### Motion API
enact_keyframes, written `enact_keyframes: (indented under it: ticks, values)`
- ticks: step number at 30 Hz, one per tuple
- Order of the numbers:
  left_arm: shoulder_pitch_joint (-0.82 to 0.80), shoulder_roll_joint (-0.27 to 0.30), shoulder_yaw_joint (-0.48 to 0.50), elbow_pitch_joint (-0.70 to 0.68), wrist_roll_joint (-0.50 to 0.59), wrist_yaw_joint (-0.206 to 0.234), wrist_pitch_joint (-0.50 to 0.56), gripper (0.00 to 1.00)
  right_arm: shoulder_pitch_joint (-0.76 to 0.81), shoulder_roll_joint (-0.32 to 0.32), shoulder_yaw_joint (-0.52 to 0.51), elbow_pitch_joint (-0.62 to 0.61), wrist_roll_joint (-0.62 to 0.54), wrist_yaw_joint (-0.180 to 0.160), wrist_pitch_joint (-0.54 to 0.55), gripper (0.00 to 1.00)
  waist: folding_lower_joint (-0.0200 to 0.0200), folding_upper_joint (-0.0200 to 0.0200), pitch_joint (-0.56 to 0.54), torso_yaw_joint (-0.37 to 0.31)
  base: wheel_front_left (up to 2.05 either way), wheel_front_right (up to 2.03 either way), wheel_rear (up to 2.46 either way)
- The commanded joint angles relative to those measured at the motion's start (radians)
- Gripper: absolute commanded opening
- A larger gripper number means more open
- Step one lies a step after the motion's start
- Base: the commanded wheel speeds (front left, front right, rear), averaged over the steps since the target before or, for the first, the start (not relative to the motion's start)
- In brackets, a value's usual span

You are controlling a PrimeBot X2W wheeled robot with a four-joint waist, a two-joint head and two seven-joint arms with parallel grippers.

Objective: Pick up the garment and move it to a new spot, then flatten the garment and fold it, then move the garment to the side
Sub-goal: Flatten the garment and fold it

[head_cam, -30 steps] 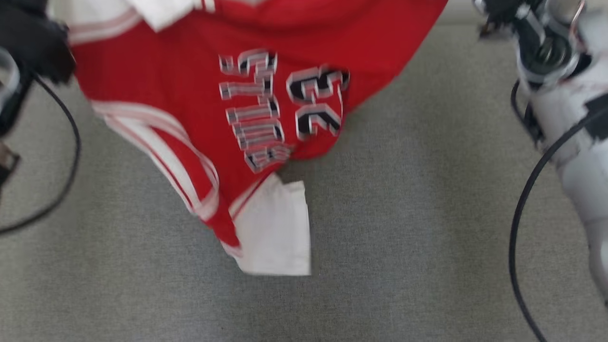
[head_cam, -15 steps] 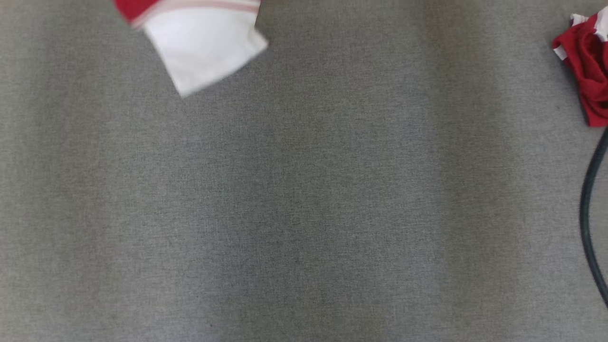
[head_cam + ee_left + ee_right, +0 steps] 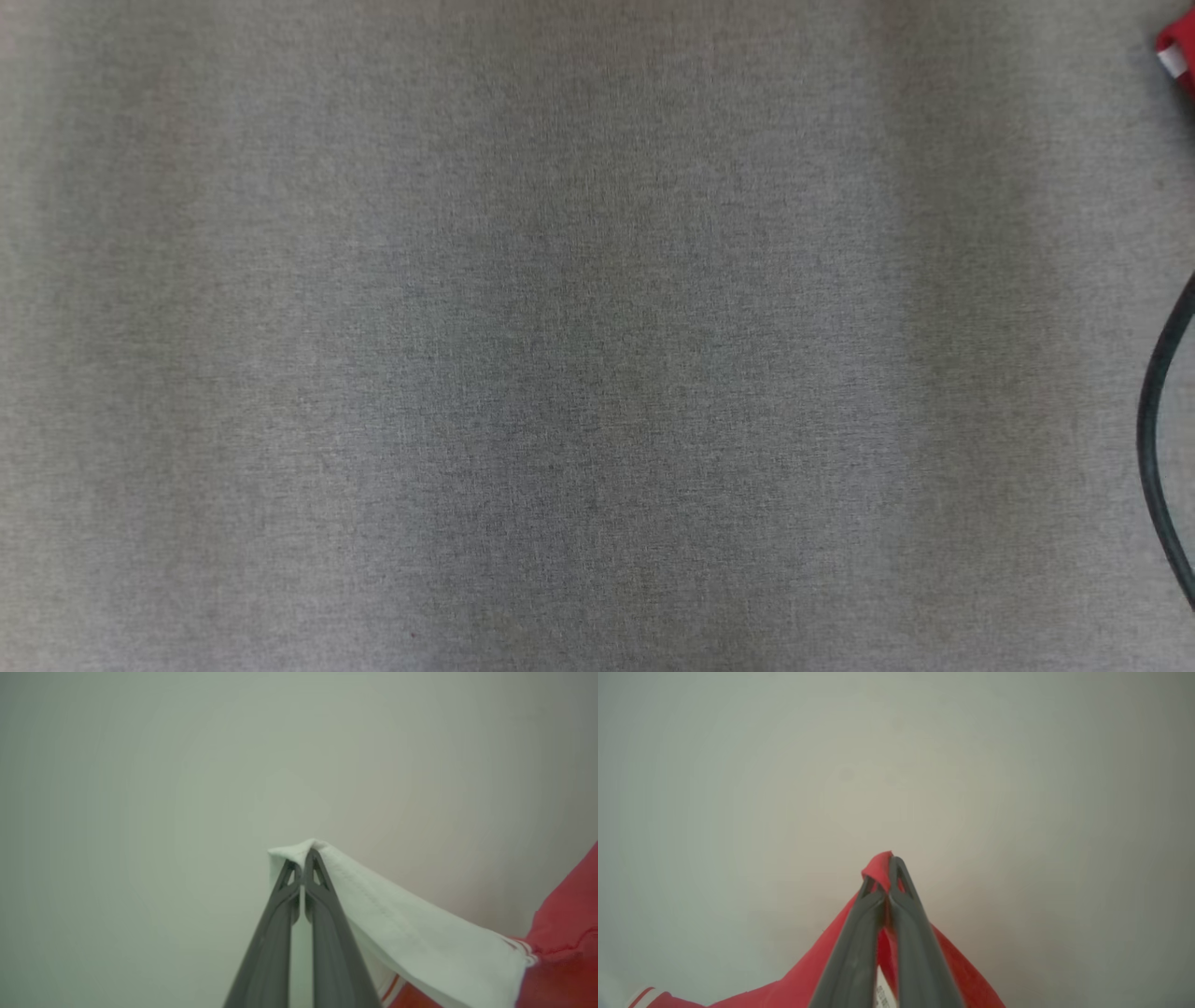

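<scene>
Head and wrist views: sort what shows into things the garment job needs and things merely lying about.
For the job:
- garment, red and white
- left gripper, shut on its white edge
- right gripper, shut on its red cloth

Lying about:
- black cable, at the head view's right edge
- grey surface, bare in the head view

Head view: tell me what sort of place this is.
Likely a robot garment-folding station, though little shows: a plain gray woven cloth surface, a black cable at the view's right, and a red-and-white garment pinched by the left gripper and right gripper.
</scene>
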Motion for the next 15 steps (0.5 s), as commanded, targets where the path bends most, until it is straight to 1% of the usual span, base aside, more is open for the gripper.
enact_keyframes:
  ticks: [1, 3, 5, 6, 9, 11, 15]
  values:
    - [0.047, 0.005, 0.010, -0.012, -0.024, 0.003, -0.011, 0.00, 0.045, -0.014, 0.015, -0.041, 0.023, 0.000, 0.001, 0.00, 0.0000, -0.0002, 0.025, 0.005, 0.00, 0.00, 0.00]
    - [0.106, 0.009, 0.024, -0.049, -0.040, 0.004, -0.021, 0.00, 0.123, -0.033, 0.028, -0.100, 0.059, 0.000, -0.004, 0.00, 0.0000, -0.0002, 0.011, 0.003, 0.00, 0.00, 0.00]
    - [0.186, 0.028, 0.035, -0.102, -0.051, 0.009, -0.028, 0.00, 0.209, -0.065, 0.036, -0.168, 0.100, 0.000, -0.021, 0.00, 0.0000, -0.0002, -0.015, 0.000, 0.00, 0.00, 0.00]
    - [0.235, 0.033, 0.042, -0.131, -0.060, 0.007, -0.028, 0.00, 0.259, -0.081, 0.045, -0.200, 0.116, 0.000, -0.025, 0.00, 0.0000, -0.0002, -0.030, 0.000, 0.00, 0.00, 0.00]
    - [0.426, 0.051, 0.067, -0.237, -0.090, 0.029, -0.031, 0.00, 0.436, -0.114, 0.068, -0.289, 0.174, 0.000, -0.038, 0.00, 0.0000, -0.0002, -0.093, 0.000, 0.00, 0.00, 0.00]
    - [0.550, 0.063, 0.084, -0.330, -0.114, 0.054, -0.030, 0.00, 0.537, -0.142, 0.072, -0.350, 0.218, 0.000, -0.044, 0.00, 0.0000, -0.0002, -0.129, 0.002, 0.00, 0.00, 0.00]
    - [0.812, 0.100, 0.117, -0.513, -0.146, 0.123, -0.030, 0.00, 0.753, -0.172, 0.083, -0.457, 0.296, 0.000, -0.046, 0.00, 0.0000, -0.0002, -0.203, 0.000, 0.00, 0.00, 0.00]
